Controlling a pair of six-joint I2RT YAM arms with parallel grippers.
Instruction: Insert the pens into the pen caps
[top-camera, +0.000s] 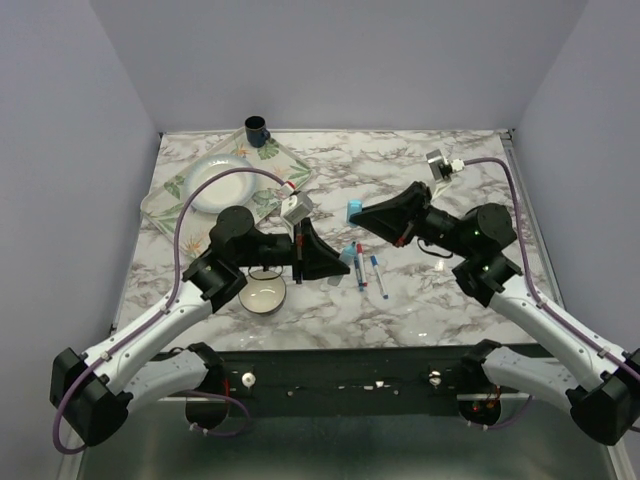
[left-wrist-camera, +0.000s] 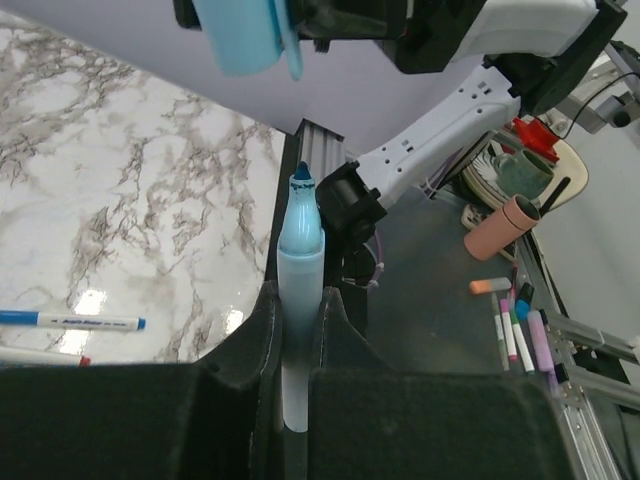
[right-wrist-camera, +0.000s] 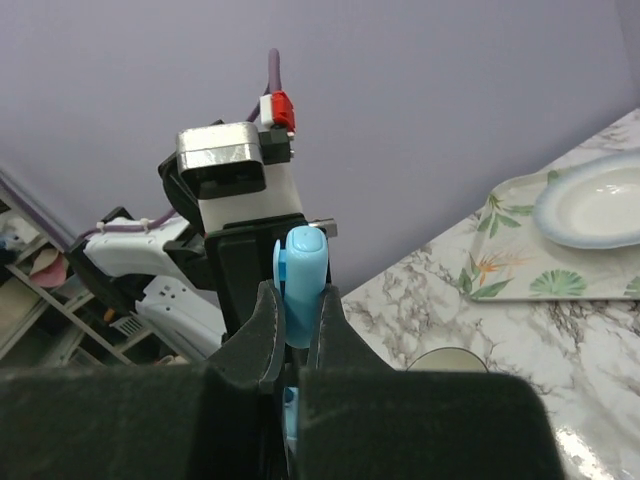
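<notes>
My left gripper (top-camera: 338, 258) (left-wrist-camera: 298, 300) is shut on the thick light blue pen (top-camera: 346, 256) (left-wrist-camera: 299, 250), whose dark blue tip points up toward the right arm. My right gripper (top-camera: 360, 213) (right-wrist-camera: 298, 305) is shut on the light blue cap (top-camera: 353, 210) (right-wrist-camera: 303, 280), held above and just apart from the pen tip; the cap also shows in the left wrist view (left-wrist-camera: 245, 35). Three thin white pens lie on the marble below, one red-ended (top-camera: 360, 265), two blue-ended (top-camera: 378, 276) (left-wrist-camera: 70, 321). I cannot make out loose red or dark blue caps.
A floral tray (top-camera: 165, 205) (right-wrist-camera: 500, 270) with a white plate (top-camera: 222, 182) (right-wrist-camera: 595, 205) sits at the back left, a dark cup (top-camera: 256, 130) at its far corner. A small bowl (top-camera: 262, 293) (right-wrist-camera: 450, 358) stands under the left arm.
</notes>
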